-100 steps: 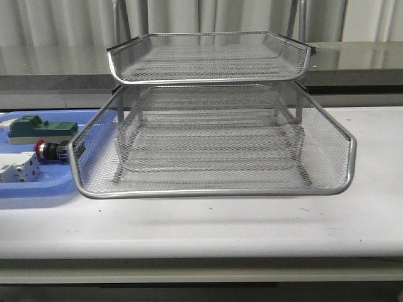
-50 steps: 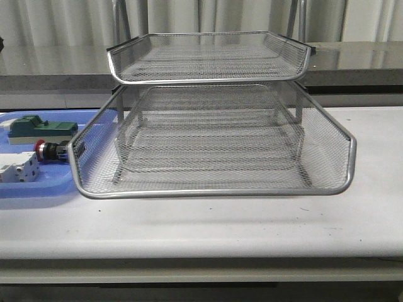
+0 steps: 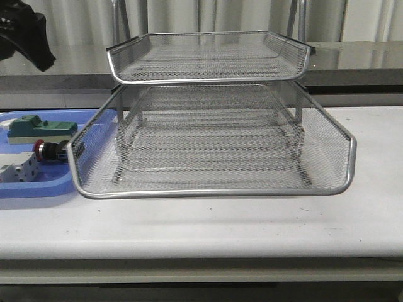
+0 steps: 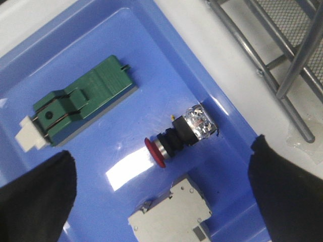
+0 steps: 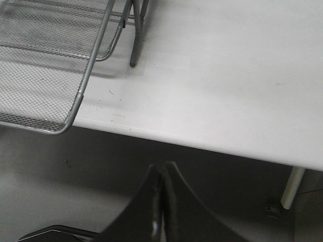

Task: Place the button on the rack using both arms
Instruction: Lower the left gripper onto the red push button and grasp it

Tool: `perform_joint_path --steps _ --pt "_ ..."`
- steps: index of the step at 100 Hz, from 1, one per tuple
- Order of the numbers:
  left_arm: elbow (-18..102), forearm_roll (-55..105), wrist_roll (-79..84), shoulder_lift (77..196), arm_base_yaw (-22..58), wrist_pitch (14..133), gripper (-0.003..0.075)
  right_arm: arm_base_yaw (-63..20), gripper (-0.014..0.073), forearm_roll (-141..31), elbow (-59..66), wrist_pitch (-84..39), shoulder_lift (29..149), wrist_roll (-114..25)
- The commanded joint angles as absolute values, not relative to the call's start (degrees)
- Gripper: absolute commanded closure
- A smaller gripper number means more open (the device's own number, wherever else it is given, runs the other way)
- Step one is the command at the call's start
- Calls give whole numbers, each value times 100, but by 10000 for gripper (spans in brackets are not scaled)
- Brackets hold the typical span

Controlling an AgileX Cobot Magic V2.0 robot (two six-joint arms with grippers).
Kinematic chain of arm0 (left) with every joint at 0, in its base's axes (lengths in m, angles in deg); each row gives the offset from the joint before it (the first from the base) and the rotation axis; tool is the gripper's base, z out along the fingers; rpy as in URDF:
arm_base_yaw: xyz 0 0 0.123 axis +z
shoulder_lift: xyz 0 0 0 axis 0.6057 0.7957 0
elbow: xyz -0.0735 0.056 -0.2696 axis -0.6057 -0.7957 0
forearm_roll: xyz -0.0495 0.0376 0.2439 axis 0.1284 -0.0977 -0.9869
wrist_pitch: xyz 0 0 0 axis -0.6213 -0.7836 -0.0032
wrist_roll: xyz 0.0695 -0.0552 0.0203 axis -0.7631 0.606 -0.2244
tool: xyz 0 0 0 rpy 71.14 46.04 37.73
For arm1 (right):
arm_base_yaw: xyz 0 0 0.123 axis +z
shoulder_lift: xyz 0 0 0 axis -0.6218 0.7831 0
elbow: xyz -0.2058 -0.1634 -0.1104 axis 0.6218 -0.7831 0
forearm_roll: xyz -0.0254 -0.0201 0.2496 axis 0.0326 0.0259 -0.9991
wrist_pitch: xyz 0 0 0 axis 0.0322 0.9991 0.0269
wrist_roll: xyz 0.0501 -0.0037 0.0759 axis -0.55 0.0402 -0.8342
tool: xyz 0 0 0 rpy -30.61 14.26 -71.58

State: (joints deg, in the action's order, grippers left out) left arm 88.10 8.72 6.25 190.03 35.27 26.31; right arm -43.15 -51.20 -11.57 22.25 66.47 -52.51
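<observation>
The button (image 4: 179, 136), with a red cap, black body and shiny rear block, lies on its side in the blue tray (image 4: 151, 60); it also shows in the front view (image 3: 49, 150), left of the rack. The silver wire-mesh rack (image 3: 211, 135) stands mid-table. My left gripper (image 4: 161, 181) is open and empty above the tray, with its fingers wide either side of the button and the white block; the arm shows at the top left of the front view (image 3: 22, 31). My right gripper (image 5: 162, 174) is shut and empty, off the table's front edge.
A green block (image 4: 81, 103) and a white terminal block (image 4: 171, 214) lie in the blue tray beside the button. The rack's corner (image 5: 50, 75) and a leg (image 5: 135, 35) show in the right wrist view. The white table (image 3: 252, 220) runs in front of the rack.
My left arm has come into the front view at the top left. The button, tray and rack have not moved.
</observation>
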Motion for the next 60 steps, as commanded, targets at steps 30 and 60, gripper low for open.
perform_joint_path --steps 30,60 --pt "10472 1110 -815 20231 3504 1432 70 -4310 654 -5156 -1021 1912 6645 -5260" --pt "10483 1100 -1221 20692 3490 1446 70 -4310 654 -5156 -1021 1912 6645 -5260"
